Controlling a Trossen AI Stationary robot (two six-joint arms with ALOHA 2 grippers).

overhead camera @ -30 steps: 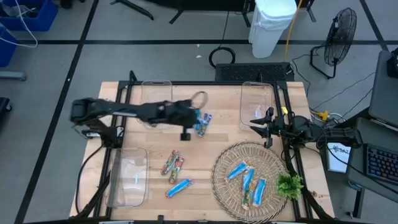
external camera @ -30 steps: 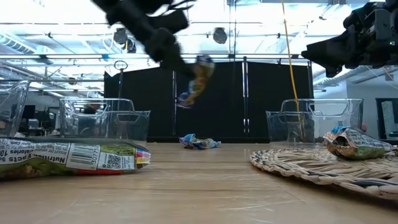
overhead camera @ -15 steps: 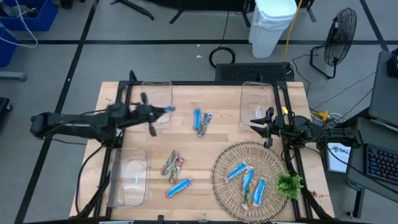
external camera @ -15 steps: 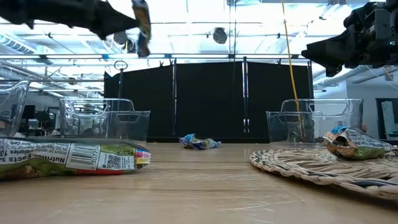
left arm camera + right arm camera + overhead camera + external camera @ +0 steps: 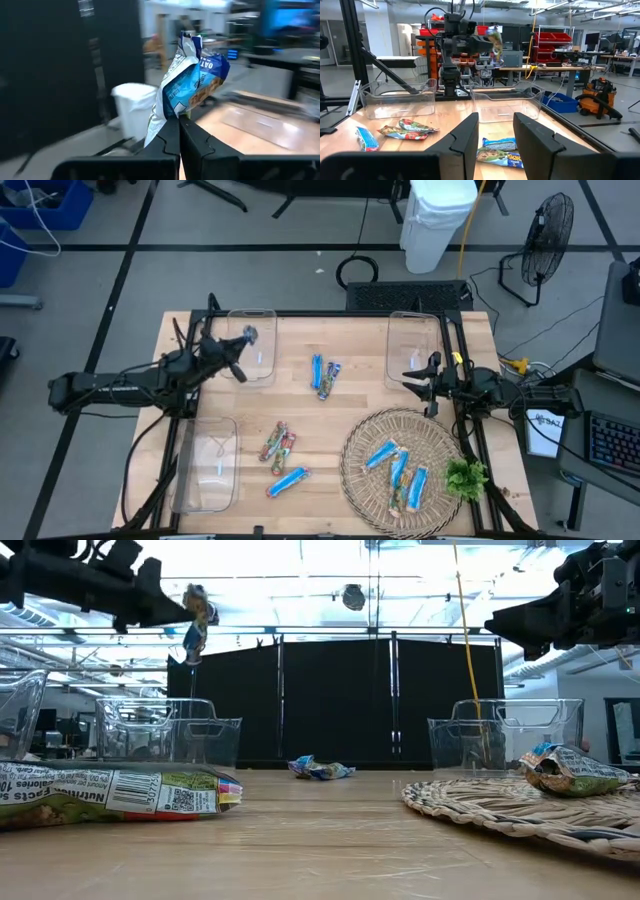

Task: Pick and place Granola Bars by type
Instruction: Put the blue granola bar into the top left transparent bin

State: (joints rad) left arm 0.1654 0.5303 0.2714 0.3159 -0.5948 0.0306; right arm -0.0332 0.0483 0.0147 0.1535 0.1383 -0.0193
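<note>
We look down on a wooden desk (image 5: 330, 420) with a clear bin at each far corner, a third clear bin (image 5: 205, 465) along the left edge, and a woven tray (image 5: 352, 470) near the front right. The middle of the desk lies largely open — only a pair of granola bars (image 5: 322, 374) toward the far edge and three more (image 5: 281, 452) nearer the front occupy it. Several bars rest on the tray. The left gripper (image 5: 240, 345) reaches in level from the left edge, raised over the far-left bin (image 5: 262, 360), its jaws clenched on a blue-wrapped bar (image 5: 192, 82). The right gripper (image 5: 408, 376) waits by the far-right bin (image 5: 412, 350) — jaws parted, holding nothing.
</note>
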